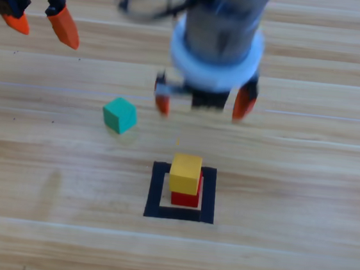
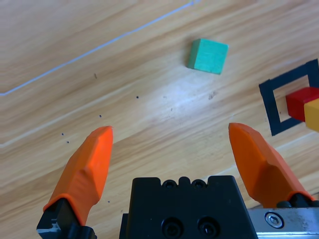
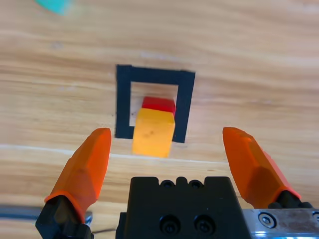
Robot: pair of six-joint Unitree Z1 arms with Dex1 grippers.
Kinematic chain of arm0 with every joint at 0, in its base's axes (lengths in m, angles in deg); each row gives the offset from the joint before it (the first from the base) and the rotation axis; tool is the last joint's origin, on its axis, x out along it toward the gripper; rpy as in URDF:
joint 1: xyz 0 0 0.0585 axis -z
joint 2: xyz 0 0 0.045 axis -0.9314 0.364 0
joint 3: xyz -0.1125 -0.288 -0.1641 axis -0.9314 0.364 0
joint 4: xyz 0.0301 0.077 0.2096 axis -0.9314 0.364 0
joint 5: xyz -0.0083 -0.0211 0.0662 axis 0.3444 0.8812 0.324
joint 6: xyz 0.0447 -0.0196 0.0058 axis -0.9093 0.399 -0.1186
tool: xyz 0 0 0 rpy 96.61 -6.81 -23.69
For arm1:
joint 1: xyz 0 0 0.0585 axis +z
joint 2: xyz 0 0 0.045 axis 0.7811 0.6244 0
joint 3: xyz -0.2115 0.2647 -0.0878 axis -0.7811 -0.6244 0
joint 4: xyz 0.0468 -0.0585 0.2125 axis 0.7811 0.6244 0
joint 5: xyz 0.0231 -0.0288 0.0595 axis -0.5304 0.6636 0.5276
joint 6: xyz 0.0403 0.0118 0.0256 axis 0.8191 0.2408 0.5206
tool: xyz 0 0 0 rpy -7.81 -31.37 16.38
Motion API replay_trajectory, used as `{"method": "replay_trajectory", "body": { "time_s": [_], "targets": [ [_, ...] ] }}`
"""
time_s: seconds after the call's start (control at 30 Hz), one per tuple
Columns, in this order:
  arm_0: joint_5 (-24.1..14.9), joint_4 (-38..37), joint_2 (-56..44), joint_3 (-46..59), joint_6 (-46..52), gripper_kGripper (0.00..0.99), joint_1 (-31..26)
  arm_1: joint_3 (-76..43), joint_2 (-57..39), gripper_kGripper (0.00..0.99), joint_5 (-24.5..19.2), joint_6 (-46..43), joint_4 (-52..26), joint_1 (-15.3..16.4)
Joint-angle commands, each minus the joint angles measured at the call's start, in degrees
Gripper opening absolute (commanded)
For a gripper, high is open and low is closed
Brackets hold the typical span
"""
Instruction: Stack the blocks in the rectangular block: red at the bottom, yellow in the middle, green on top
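The yellow block (image 1: pixel 185 173) sits on the red block (image 1: pixel 185 197) inside the black tape outline (image 1: pixel 155 190) at the table's middle front. In the right wrist view the yellow block (image 3: pixel 153 132) covers most of the red block (image 3: pixel 158 104) within the outline (image 3: pixel 123 102). The green block (image 1: pixel 119 115) lies alone on the wood, up and left of the outline. My right gripper (image 1: pixel 202 105) hangs open above and behind the stack, holding nothing. My left gripper (image 1: pixel 42 25) is open at the top left corner, with the green block (image 2: pixel 207 56) well ahead of it.
Bare wooden planks surround the outline on all sides. The left wrist view shows the tape outline (image 2: pixel 267 104) with the red block (image 2: pixel 300 102) and yellow block (image 2: pixel 313 114) at its right edge. A thin pale line (image 2: pixel 99 47) crosses the wood there.
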Motion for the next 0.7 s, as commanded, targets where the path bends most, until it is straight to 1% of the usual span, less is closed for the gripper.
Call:
{"method": "replay_trajectory", "body": {
  "time_s": [0.03,0.1,0.2,0.27,0.3,0.33,0.37,0.4,0.47,0.5,0.53,0.67,0.7],
  "targets": [
    [-3.0,-0.2,6.5,-3.3,2.9,0.99,2.5,1.0,-13.1,0.989,-2.9,-8.4,-1.3,1.2],
    [-4.5,-0.2,8.8,-4.5,3.7,0.99,5.4,1.0,-13.1,0.989,-2.2,-15.0,-1.8,-0.7],
    [-6.5,-0.2,12.3,-5.1,4.4,0.99,9.9,-0.6,-11.4,0.986,1.1,-24.5,-2.0,-4.4],
    [-7.4,-0.4,14.8,-5.4,4.9,0.99,12.5,-5.3,-11.4,0.986,2.5,-29.7,-2.6,-6.8],
    [-8.2,-0.6,16.3,-5.9,5.3,0.99,14.2,-8.7,-12.3,0.986,3.5,-31.4,-4.3,-7.8],
    [-8.9,-0.6,17.5,-6.5,5.6,0.989,15.6,-14.3,-14.4,0.986,4.0,-33.0,-7.5,-8.8],
    [-9.5,-0.6,18.4,-6.8,5.8,0.989,16.6,-21.3,-18.0,0.988,5.8,-34.5,-12.3,-9.7],
    [-10.1,-0.7,19.2,-7.1,6.0,0.989,17.5,-31.2,-23.3,0.986,9.0,-36.5,-19.8,-11.3],
    [-10.5,-0.8,20.6,-7.5,6.3,0.989,18.3,-53.4,-35.7,0.986,17.9,-40.8,-39.9,-15.1],
    [-10.7,-1.0,21.0,-7.5,6.3,0.99,18.5,-61.6,-40.5,0.986,19.3,-42.3,-47.7,-15.7],
    [-10.8,-1.2,21.3,-7.5,6.4,0.99,18.6,-63.9,-42.5,0.986,19.2,-44.1,-48.0,-15.7],
    [-11.0,-1.6,22.7,-8.1,6.3,0.986,18.5,-69.1,-45.3,0.986,19.1,-51.5,-47.5,-15.7],
    [-11.2,-1.7,23.2,-8.4,6.2,0.983,18.4,-69.6,-46.0,0.986,18.2,-53.1,-47.5,-15.7]
  ]
}}
